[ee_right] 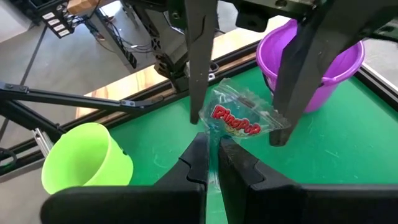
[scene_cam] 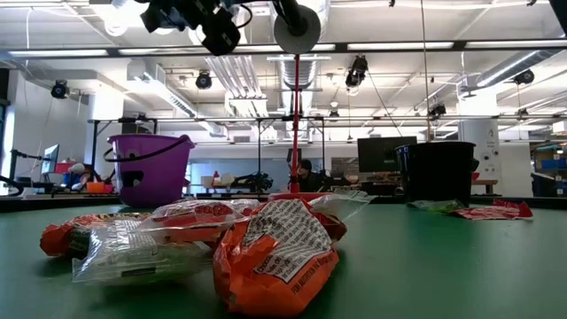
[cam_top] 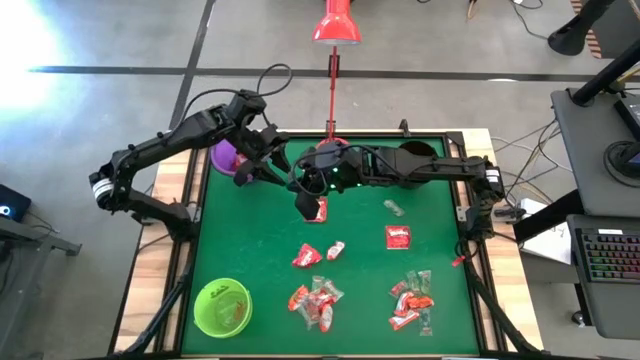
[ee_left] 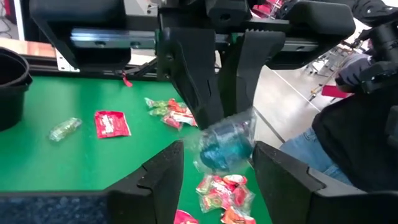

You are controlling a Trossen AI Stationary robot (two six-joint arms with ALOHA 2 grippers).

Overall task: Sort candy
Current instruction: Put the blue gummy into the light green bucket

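Hand-over step: right hand [ee_right: 211, 152], pinched shut on a Ring Pop candy [ee_right: 239, 118], presents it between the open left hand's [ee_left: 214, 168] fingers near the purple bucket [ee_right: 323, 56]; next, the left likely closes.

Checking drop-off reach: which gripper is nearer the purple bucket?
Left. The left gripper hangs right beside the purple bucket; the right gripper is farther out over the mat, holding a candy.

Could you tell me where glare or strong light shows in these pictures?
High view: washed-out bright patch on the grey floor, upper left. Low view: white ceiling strip lights glare. Left wrist view: pale highlights on the clear-wrapped blue candy that the right gripper holds.
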